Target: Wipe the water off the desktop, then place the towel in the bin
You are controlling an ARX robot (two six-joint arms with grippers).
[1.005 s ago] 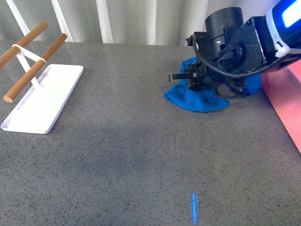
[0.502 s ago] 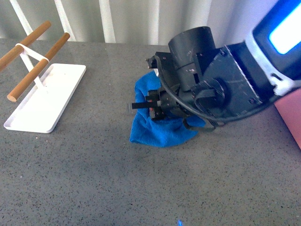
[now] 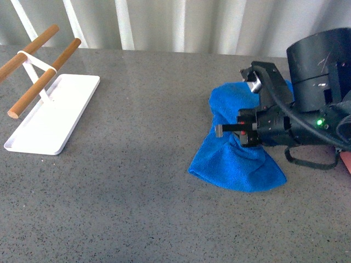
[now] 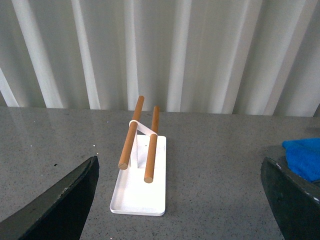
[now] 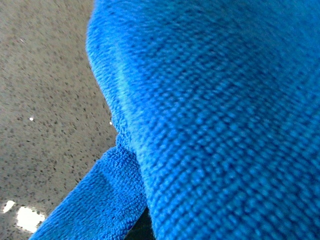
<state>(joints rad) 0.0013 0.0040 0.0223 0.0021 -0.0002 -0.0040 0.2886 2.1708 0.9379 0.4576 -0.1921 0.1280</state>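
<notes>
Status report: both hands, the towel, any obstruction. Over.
Left hand open, holding nothing. Right hand shut on towel, which is bunched on desktop. White tray far left, apart from towel.

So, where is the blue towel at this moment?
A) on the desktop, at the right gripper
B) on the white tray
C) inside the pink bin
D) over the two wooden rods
A: the towel is spread on the desktop with the right gripper at its bunched middle, well apart from the white tray.
</notes>
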